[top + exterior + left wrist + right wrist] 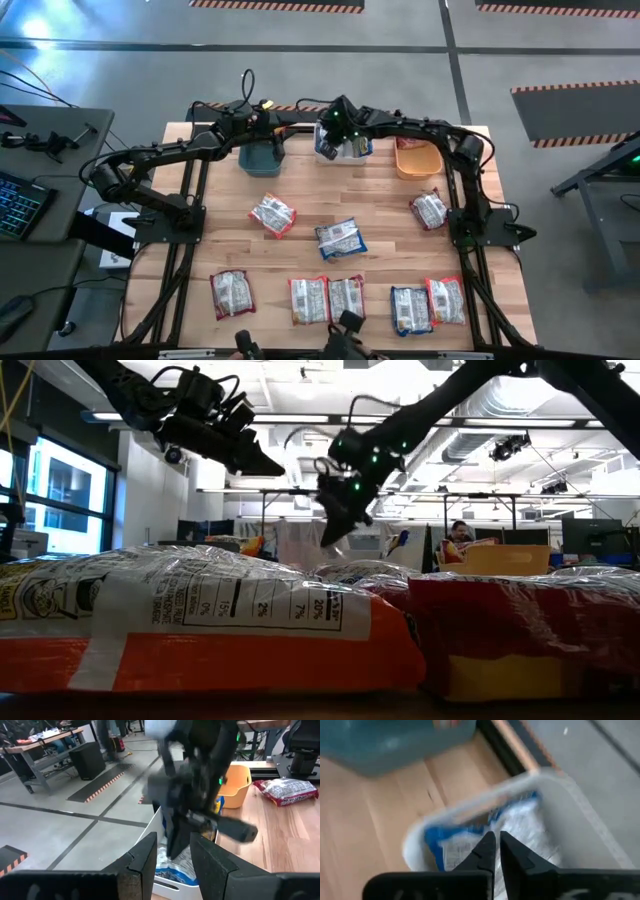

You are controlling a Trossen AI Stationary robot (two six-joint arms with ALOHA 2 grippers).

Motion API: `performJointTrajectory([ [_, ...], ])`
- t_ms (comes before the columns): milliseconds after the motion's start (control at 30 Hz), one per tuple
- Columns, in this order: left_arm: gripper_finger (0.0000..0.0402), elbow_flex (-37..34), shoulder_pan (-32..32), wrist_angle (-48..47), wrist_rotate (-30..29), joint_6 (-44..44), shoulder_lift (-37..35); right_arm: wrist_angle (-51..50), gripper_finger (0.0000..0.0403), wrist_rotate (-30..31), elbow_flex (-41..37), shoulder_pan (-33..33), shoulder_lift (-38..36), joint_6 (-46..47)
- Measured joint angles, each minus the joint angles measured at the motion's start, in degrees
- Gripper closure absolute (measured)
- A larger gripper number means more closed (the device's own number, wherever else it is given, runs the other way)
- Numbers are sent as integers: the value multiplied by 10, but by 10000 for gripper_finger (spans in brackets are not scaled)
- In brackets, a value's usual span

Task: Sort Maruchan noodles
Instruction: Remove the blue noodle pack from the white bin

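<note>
Eight Maruchan noodles packets lie loose on the table (180, 290), and the coming move turns on which arm sits closer to which of them. Nearest the front edge runs a row of five: one alone on the left (230, 293), a touching pair in the middle (327, 298), and a second pair, one blue-fronted and one red-edged (428, 303), toward the right. Each of these lies with its long axis running front to back. Farther in, two packets rest near the table's middle, one tilted with red edging (272, 214) and one blue-edged (340, 238) just beside it; a third (429, 209) lies on the right side, close to the right arm's base.

At the far edge stand three bins: a teal bin (260, 158), a white bin (335, 150) and an orange bin (418, 158). The right gripper (495, 851) hangs over the white bin with its fingers pressed together and nothing between them; a blue packet (470, 837) lies in the bin below. The left gripper (172, 855) hovers over the teal bin, jaws partly apart; it seems to be empty, though the wrist view is poor.

By my reading, the packet by the right arm's base is a longer reach for the right gripper than the two middle packets, and the tilted red-edged packet lies nearer the left.
</note>
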Motion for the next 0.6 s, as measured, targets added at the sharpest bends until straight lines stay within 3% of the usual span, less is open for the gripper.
performJointTrajectory([
  [267,296,0,0,0,0,0,0,23,403,34,-28,0,-75,-20],
  [433,296,0,0,0,0,0,0,63,400,-17,-105,-8,-102,33],
  [600,296,0,0,10,0,0,0,34,338,14,-100,8,-71,39],
])
